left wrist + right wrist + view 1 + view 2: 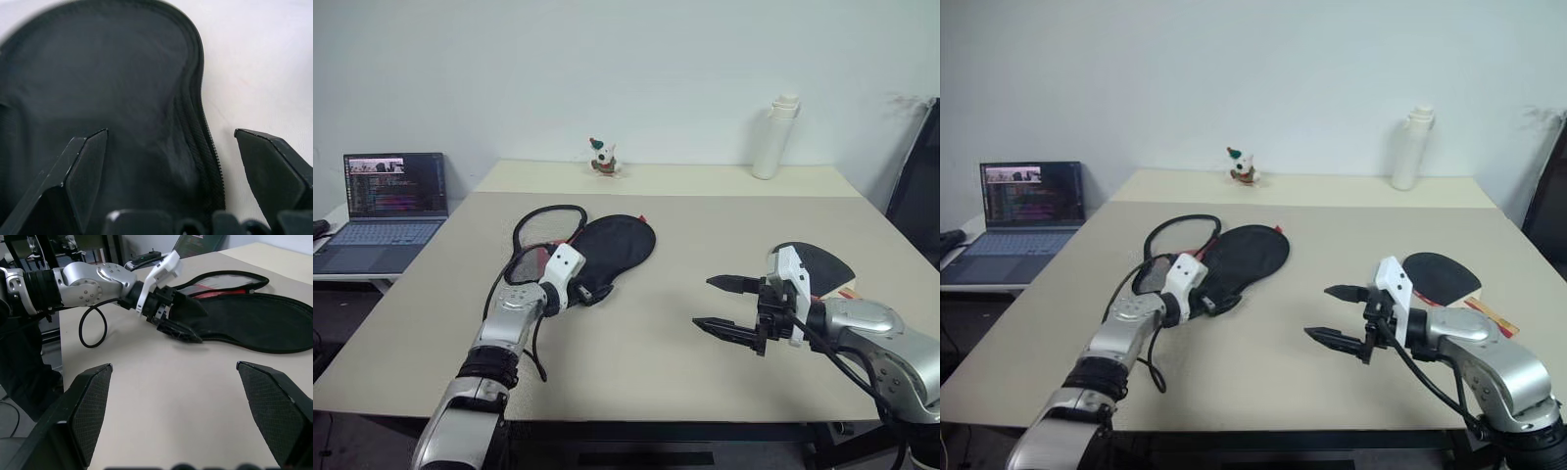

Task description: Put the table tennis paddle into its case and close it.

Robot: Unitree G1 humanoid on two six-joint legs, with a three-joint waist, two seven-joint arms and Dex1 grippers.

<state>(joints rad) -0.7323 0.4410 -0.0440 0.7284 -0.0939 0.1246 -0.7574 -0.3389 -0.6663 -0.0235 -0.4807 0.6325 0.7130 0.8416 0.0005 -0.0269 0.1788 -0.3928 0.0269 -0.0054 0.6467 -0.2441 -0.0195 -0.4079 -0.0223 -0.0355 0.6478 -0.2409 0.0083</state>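
Case (612,245): lying unzipped and opened flat on the tabletop (705,343), left of centre, nearer the left edge. Left gripper (183,325): jaws spread wide, empty, low over the case's near end, one finger above fabric, the other beyond the zip edge. Table tennis paddle (1442,272): flat near the right edge. Right gripper (724,305): jaws wide apart, empty, raised above the tabletop, just left of the paddle.

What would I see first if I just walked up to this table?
You'd first see two robot arms stretched over a pale table. The left hand, fingers open, is at the edge of the unzipped black case left of centre. The right hand, also open, hangs above the table, with the paddle behind it.
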